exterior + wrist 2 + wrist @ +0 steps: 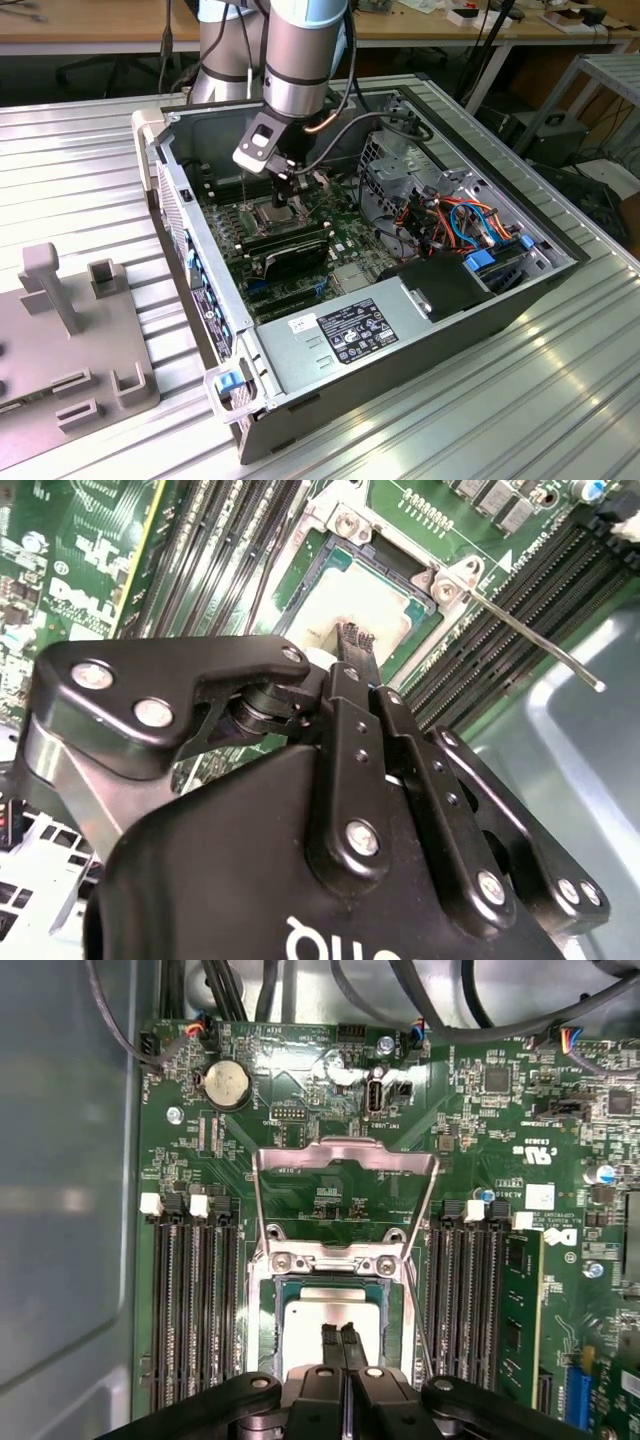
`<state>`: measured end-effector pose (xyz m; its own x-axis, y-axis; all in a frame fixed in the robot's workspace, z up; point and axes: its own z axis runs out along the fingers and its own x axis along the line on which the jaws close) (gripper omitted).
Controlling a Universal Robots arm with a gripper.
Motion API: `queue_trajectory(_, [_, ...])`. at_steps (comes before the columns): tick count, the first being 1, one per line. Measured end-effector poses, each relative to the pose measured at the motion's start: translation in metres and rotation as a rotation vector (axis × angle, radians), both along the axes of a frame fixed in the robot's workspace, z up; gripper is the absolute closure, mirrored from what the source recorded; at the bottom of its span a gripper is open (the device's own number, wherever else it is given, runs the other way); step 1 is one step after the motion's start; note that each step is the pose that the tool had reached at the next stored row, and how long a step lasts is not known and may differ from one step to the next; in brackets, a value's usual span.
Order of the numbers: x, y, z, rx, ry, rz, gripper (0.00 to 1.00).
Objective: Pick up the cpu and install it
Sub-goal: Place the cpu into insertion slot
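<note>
The cpu [318, 1312], a small square chip with a silvery top, lies flat in the motherboard socket inside the open computer case [200, 300]. It also shows pale in the second wrist view [358, 602]. The hinged metal socket frame [345, 1155] is folded open, its thin lever [530, 640] sticking out. My gripper [342, 1338] hangs right over the cpu's middle, its two black fingers pressed together with nothing between them; whether the tips touch the chip is unclear. In the exterior view the gripper [283, 203] reaches down into the case.
Memory slots [190, 1300] flank the socket on both sides. A long black card [290, 255] lies just in front of the socket. Coloured cables [450, 225] and a power supply [350, 330] fill the case's exterior view's right. A grey fixture [70, 330] stands on the ribbed metal table.
</note>
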<state>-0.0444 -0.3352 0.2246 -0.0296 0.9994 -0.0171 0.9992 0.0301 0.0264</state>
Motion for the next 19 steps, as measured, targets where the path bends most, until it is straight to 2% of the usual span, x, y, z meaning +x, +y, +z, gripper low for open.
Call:
queue_trajectory(11, [0.0000, 0.0000, 0.0250, 0.0000, 0.0000, 0.000, 0.89])
queue_trajectory(19, [0.0000, 0.0000, 0.0254, -0.0001, 0.0000, 0.000, 0.89])
